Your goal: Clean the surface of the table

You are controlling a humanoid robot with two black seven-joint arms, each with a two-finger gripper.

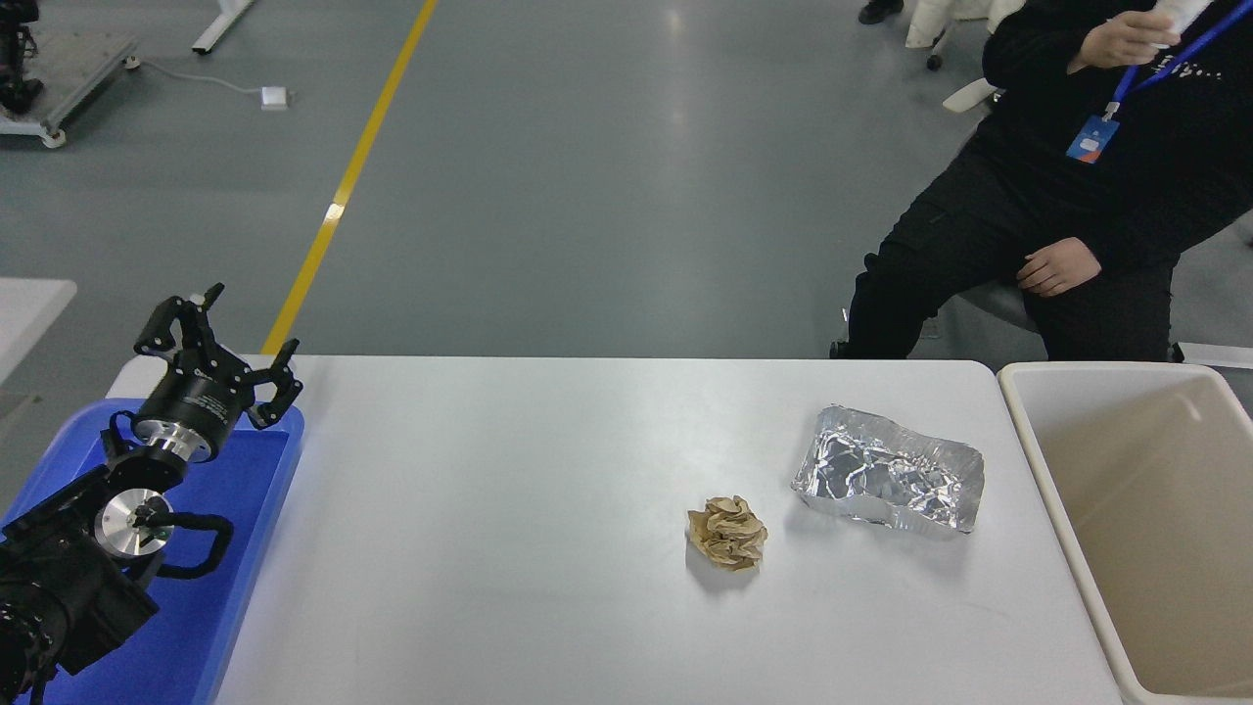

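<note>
Table surface (pixel 509 548) spreads white across the head view, bearing a crumpled paper ball (pixel 727 532) beside a dented foil tray (pixel 889 471). My left gripper (pixel 225 343) hangs spread open and empty over the blue tray (pixel 235 548). A beige bin (pixel 1038 470) borders the right edge.

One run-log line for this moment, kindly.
left pincer: open, parked over blue tray | right arm: unseen | table surface: paper wad, foil tray
</note>
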